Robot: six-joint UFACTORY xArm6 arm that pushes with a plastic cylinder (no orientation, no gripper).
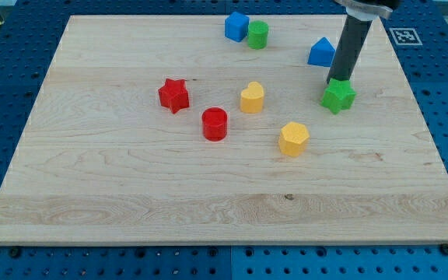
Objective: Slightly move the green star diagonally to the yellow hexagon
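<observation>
The green star (338, 96) lies at the view's right side of the wooden board (131, 187). The yellow hexagon (293, 138) lies below and to the left of it, a short gap apart. My tip (336, 81) stands at the star's upper edge, touching or nearly touching it, and the dark rod rises from there toward the view's top right.
A yellow heart (252, 97) and a red cylinder (215, 124) lie near the middle, a red star (173, 95) to their left. A blue triangle (322, 52) sits just above the green star. A blue cube (236, 26) and a green cylinder (257, 35) sit at the top.
</observation>
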